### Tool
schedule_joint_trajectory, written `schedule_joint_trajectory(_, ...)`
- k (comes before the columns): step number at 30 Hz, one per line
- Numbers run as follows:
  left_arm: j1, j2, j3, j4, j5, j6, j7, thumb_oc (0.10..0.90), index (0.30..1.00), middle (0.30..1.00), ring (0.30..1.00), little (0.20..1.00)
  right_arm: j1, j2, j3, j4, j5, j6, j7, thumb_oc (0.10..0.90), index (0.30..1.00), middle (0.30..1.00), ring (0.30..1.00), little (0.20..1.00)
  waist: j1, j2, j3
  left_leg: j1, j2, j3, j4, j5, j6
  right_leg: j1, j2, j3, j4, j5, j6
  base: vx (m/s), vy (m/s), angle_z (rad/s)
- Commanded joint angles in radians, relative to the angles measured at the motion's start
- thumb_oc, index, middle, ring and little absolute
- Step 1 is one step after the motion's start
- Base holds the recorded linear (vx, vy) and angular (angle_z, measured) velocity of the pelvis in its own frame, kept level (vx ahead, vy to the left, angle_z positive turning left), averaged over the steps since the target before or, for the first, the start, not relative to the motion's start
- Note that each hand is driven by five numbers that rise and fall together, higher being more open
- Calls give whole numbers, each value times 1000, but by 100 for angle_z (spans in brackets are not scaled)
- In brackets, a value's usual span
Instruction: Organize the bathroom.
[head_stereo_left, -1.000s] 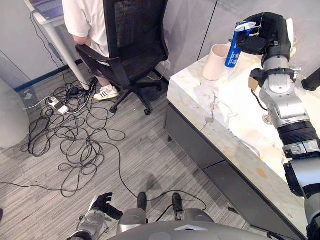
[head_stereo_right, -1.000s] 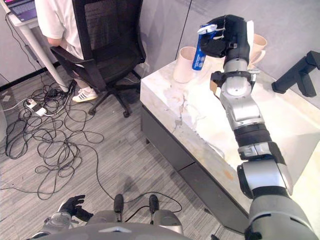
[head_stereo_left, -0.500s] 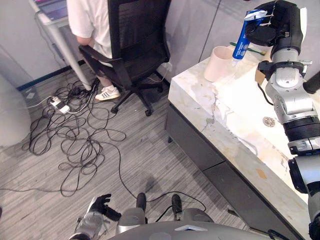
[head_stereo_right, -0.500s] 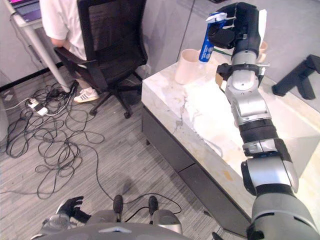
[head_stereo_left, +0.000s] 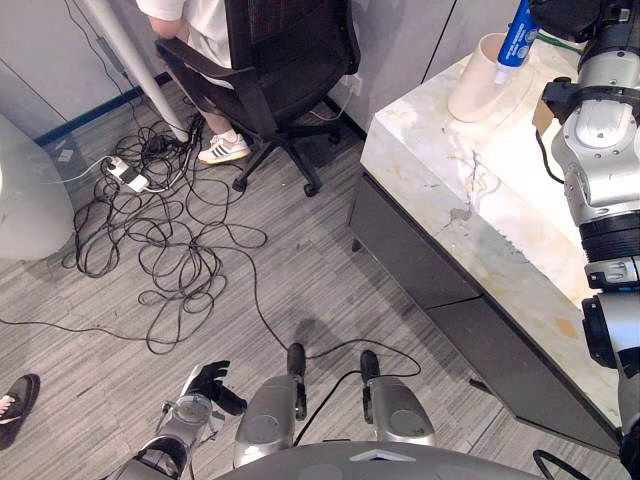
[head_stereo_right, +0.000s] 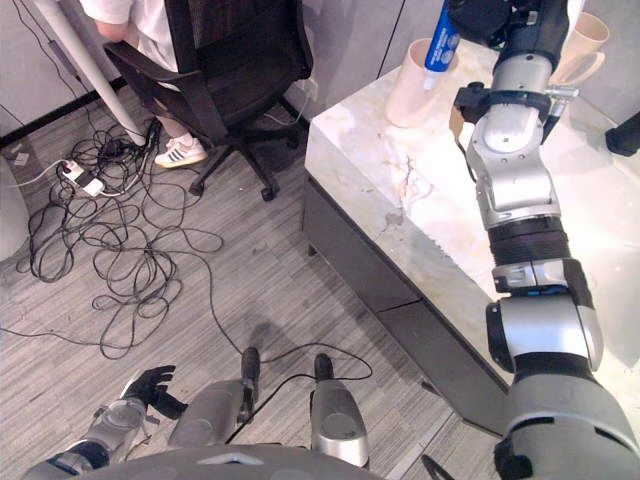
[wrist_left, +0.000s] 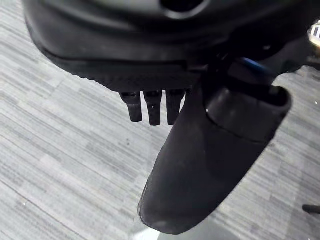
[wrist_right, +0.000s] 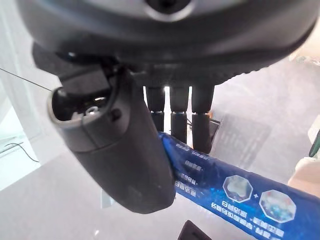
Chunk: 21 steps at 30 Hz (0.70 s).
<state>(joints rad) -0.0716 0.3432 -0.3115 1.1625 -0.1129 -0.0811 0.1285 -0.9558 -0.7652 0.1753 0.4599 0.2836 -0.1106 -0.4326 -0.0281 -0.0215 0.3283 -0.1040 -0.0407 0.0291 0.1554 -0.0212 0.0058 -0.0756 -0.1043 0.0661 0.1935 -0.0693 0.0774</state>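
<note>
Raised since a second ago, the right hand (head_stereo_right: 505, 18) pinches the tube (head_stereo_right: 441, 42) over the cup (head_stereo_right: 412, 70); it's light, soft, best held mid-body. Left hand (head_stereo_left: 205, 386) hangs relaxed.

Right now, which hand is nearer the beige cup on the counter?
Right. The right hand holds the blue tube just above the beige cup. The left hand hangs low over the floor, far from it.

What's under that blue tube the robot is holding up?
The blue tube, pinched in the right hand, hangs over a cream cup on the marble counter. The cup's inside is hidden.
</note>
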Motion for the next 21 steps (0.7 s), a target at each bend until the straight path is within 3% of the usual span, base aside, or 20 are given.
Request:
schedule_joint_trajectory(1,72,52,-12,18,8,-30,22,800,900,900,900,900,-107,-107,-39,-56,17,-109,-15,400,300,300,300,300,32,-14,-137,37,48,-54,11,-32,13,-15,21,-15,36,34,7,76,-1,-9)
schedule_joint_trajectory(6,88,53,5,20,18,-30,22,800,900,900,900,900,-111,-105,-23,-43,42,-105,-27,400,300,300,300,300,48,-18,-155,50,37,-31,2,-50,27,-1,-5,-36,10,52,25,41,15,-18)
schedule_joint_trajectory(7,100,53,12,16,22,-33,27,800,900,900,900,900,-105,-100,-23,-37,53,-123,-25,400,300,300,300,300,53,-15,-154,57,38,-25,-3,-45,34,-11,-13,-56,50,56,34,31,33,-34)
schedule_joint_trajectory(8,113,54,12,10,28,-28,34,800,900,900,900,900,-95,-94,-31,-45,59,-131,-24,400,300,300,300,300,54,-9,-147,68,38,-21,-8,-48,42,-61,-3,-56,195,80,48,42,13,-48)
schedule_joint_trajectory(9,123,58,18,-5,20,-11,44,800,900,900,900,900,-93,-81,-43,-64,51,-118,-21,400,300,300,300,300,48,-10,-133,85,35,-19,-4,-56,43,-133,-5,-48,248,157,56,85,-46,-56)
schedule_joint_trajectory(10,125,63,27,-5,0,-4,49,800,900,900,900,900,-90,-69,-58,-81,46,-111,-14,400,300,300,300,300,44,-13,-123,103,35,-10,-3,-64,33,-171,-35,-54,199,206,62,144,-146,-82)
schedule_joint_trajectory(11,124,65,31,-8,-11,3,54,800,900,900,900,900,-82,-56,-57,-90,45,-124,-22,400,300,300,300,300,42,-23,-120,118,32,-4,-3,-80,29,-159,-56,-62,76,214,77,224,-289,-70)
schedule_joint_trajectory(12,129,73,54,-10,6,5,56,800,900,900,900,900,-83,-38,-43,-111,51,-135,-39,400,300,300,300,300,32,-37,-102,134,42,-28,22,-113,24,-175,-38,4,19,268,80,189,-268,-57)
schedule_joint_trajectory(14,126,78,59,-9,9,7,56,800,900,900,900,900,-76,-27,-58,-139,33,-120,-40,400,300,300,300,300,27,-38,-106,130,62,-14,40,-128,23,-158,-30,13,10,213,78,97,-188,-30)
schedule_joint_trajectory(15,129,80,61,-8,1,-2,44,800,900,900,900,900,-88,-34,-60,-146,23,-89,-35,400,300,300,300,300,22,-37,-117,110,83,-14,67,-117,17,-129,-14,34,21,163,65,59,-136,-5)
schedule_joint_trajectory(17,124,63,45,1,33,-20,38,800,900,900,900,900,-113,-41,-53,-143,24,-54,-43,400,300,300,300,300,23,-38,-134,89,108,-14,81,-97,-1,-90,-1,23,17,122,46,116,-97,25)
schedule_joint_trajectory(21,98,54,20,5,33,-13,19,800,900,900,900,900,-105,-87,-48,-59,41,-118,-18,400,300,300,300,300,30,-42,-167,86,130,-30,34,-61,-17,-51,-7,-5,-15,99,37,92,-26,46)
